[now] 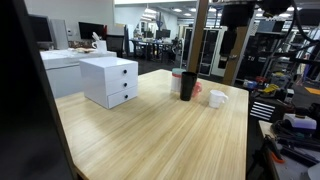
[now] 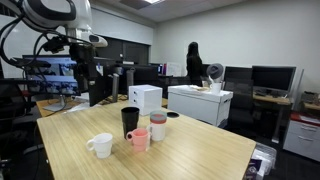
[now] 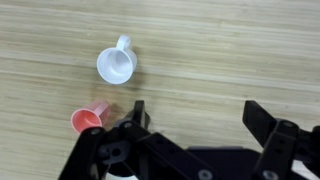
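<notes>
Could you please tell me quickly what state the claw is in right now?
Claw: open, holding nothing, hanging above the white cup and the pink cup.

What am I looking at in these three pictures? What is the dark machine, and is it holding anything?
It is a single robot arm standing by a wooden table. Two pictures come from cameras placed around the room. The third looks down from the arm's wrist, so its own gripper, the two-fingered claw, shows along the bottom edge. The gripper is open, hangs above the table and holds nothing. Just below it on the table are a white mug and a pink cup. Close by are a black cup and a pale cup, and farther along stands a small white drawer unit.
</notes>
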Motion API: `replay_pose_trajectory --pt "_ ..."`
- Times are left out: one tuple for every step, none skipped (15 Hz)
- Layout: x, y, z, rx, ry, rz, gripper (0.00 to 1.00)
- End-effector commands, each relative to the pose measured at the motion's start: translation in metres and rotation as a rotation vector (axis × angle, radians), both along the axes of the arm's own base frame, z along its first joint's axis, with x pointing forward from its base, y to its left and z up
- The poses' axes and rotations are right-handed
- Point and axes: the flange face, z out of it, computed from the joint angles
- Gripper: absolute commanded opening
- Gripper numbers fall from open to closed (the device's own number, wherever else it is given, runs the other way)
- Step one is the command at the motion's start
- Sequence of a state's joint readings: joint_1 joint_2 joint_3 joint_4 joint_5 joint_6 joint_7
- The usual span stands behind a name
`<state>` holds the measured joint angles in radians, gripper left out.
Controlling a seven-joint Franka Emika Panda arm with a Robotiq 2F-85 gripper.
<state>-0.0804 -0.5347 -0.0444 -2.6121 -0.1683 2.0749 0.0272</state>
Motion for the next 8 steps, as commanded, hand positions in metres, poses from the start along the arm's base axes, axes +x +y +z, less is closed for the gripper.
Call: replay_pose_trajectory --pt "0.014 -0.022 0.002 0.017 -0.037 -0.038 1.0" --pt "0.017 -0.029 0.002 0.023 -0.05 -0.052 1.0" --pt "0.02 -0.034 0.002 0.028 -0.061 -0.064 1.0" --pt "0.023 -0.039 0.003 0.032 -0.074 -0.074 1.0" --pt "0.027 -0.044 0.002 0.036 -0.084 -0.084 1.0" --pt "0.03 -0.049 0.002 0.039 -0.096 -0.092 1.0" --pt "0.033 -0.053 0.001 0.041 -0.107 -0.097 1.0" --pt "0.036 -0.057 0.0 0.042 -0.119 -0.103 1.0"
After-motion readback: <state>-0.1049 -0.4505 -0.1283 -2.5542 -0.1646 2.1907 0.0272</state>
